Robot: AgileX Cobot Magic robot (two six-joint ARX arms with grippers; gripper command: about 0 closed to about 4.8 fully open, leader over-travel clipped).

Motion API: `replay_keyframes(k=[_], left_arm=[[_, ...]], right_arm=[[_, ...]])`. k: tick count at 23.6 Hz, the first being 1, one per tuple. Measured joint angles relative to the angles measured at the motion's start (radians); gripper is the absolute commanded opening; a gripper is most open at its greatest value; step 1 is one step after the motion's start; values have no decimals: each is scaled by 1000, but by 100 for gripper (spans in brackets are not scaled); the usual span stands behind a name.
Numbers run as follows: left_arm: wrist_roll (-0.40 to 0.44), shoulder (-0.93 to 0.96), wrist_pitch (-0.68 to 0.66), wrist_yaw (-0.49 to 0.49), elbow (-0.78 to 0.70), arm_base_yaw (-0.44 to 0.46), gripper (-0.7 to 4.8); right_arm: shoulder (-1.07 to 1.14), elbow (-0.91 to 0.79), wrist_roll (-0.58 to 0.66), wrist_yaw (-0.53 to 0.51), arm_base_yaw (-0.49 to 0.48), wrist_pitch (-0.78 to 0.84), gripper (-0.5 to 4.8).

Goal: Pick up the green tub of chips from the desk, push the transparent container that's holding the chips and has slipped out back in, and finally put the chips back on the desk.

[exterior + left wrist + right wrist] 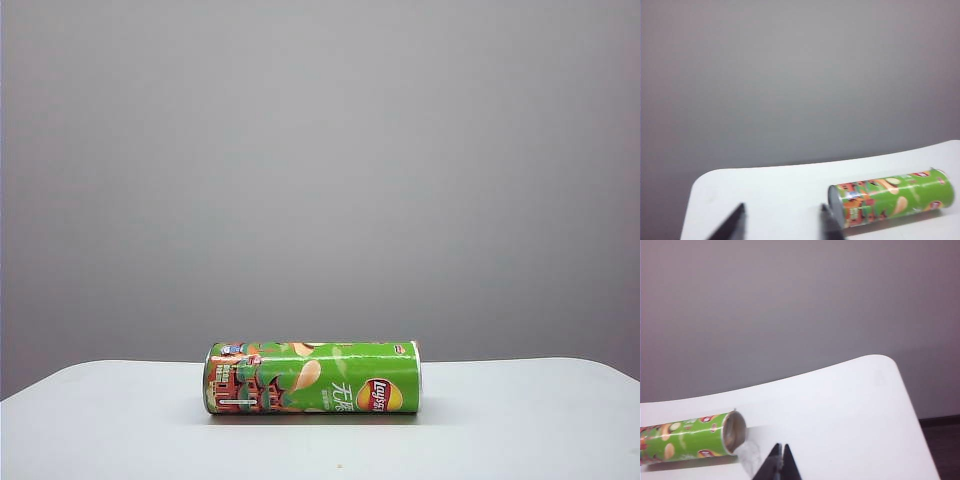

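Both grippers hover well above the desk (520, 420): left gripper (782, 220) spread, right gripper (781, 460) pressed together. At 12 o'clock between them, the tub (312, 378) lies sideways, untouched.

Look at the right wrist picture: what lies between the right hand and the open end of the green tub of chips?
In the right wrist view, the transparent container lies between the shut right hand and the open end of the green tub of chips.
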Motion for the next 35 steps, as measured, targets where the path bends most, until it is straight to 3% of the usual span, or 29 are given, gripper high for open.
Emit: replay_keyframes(k=[4,9,12,17,19,22,25,35], left_arm=[[-17,0,0,103,0,159,155],[-16,0,-58,104,0,193,-6],[20,1,-111,87,0,192,-6],[24,0,-154,-90,1,192,-6],[24,1,-194,-111,2,192,5],[24,1,-199,-46,2,192,84],[43,1,-213,51,4,192,43],[49,1,-213,16,4,192,50]], right_arm=[[0,0,0,9,0,0,-4],[0,0,-1,14,0,-47,-4],[3,0,-1,46,0,-90,-4],[3,0,-13,81,0,-91,-4],[3,0,-20,81,0,-91,-1],[3,0,-25,82,0,-91,-2],[3,0,-26,82,0,-91,-1],[2,0,-27,81,0,-91,-1]])
